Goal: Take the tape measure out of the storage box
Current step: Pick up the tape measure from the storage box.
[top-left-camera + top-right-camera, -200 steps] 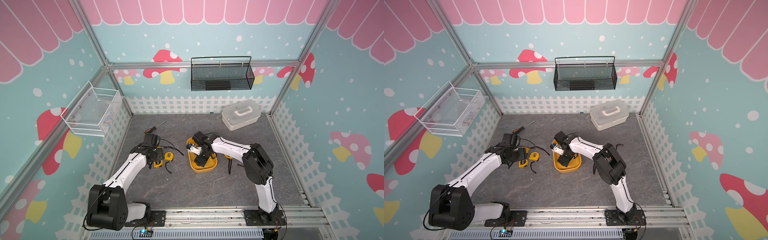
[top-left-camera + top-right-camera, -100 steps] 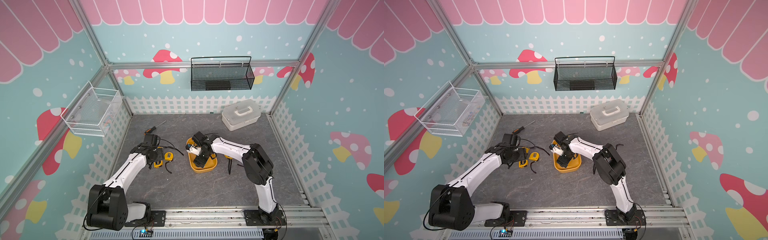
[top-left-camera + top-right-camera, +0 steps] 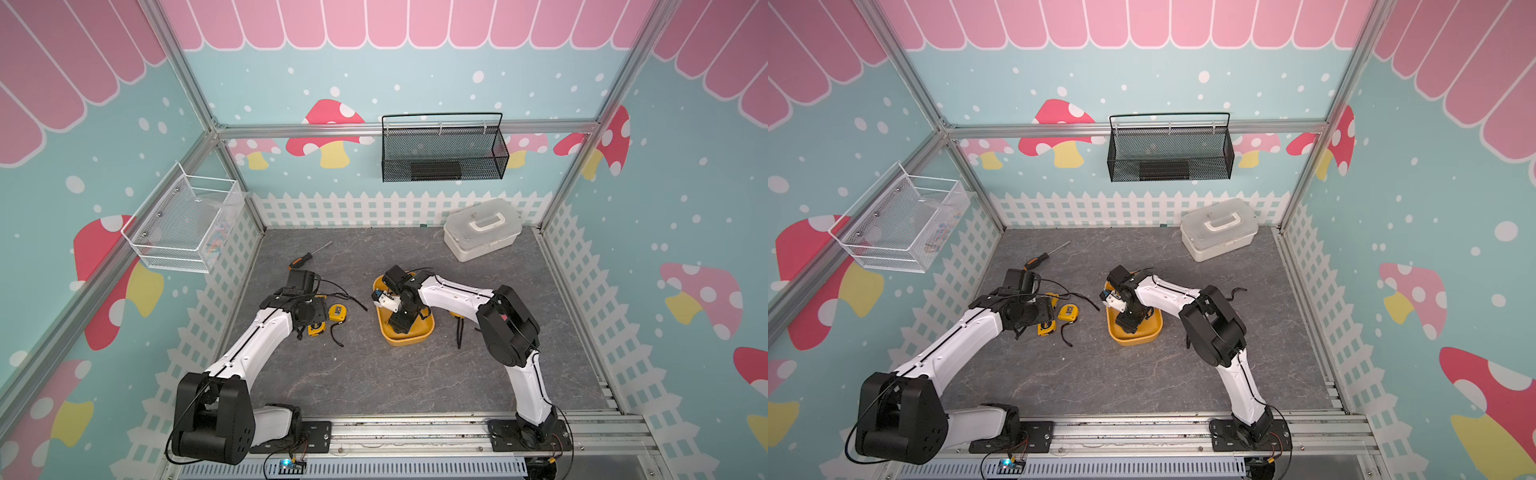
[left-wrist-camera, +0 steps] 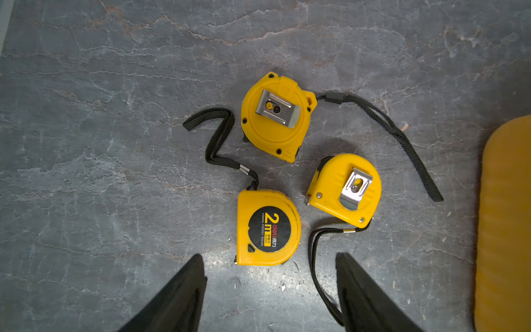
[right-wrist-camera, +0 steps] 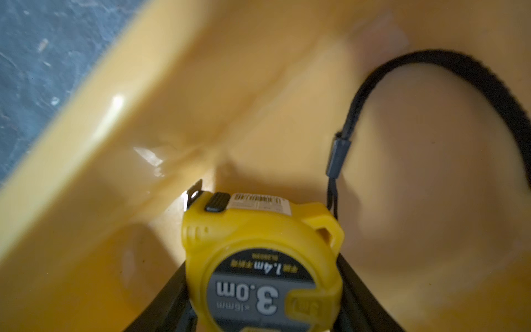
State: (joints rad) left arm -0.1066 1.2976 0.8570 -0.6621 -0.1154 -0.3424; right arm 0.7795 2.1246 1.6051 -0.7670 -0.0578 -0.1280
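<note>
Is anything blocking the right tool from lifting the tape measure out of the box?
Nothing visible. The right tool is closed on the tape measure inside the box; only its low wall and the trailing strap need clearing.

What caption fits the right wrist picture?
Fingers of the right gripper clamp a tape measure inside the yellow storage box.

This is a robotics lab test cell dressed as a playful set. Bare aluminium framing [image 3: 185,79] carries printed panels: pink scallops [image 3: 374,25] along the top of the frame, red mushrooms [image 3: 328,133] on teal, and a white picket fence [image 3: 374,208] around a grey stone-pattern floor [image 3: 374,374]. Along the bottom edge, a left arm [image 3: 257,345] and a right arm [image 3: 453,297] are bolted to a metal rail [image 3: 415,430]. The props are a black mesh basket [image 3: 442,153] and a white wire basket [image 3: 183,224] on the walls, and a lidded case [image 3: 482,230], a screwdriver [image 3: 311,253] and a yellow storage box [image 3: 405,341] on the floor.
</note>
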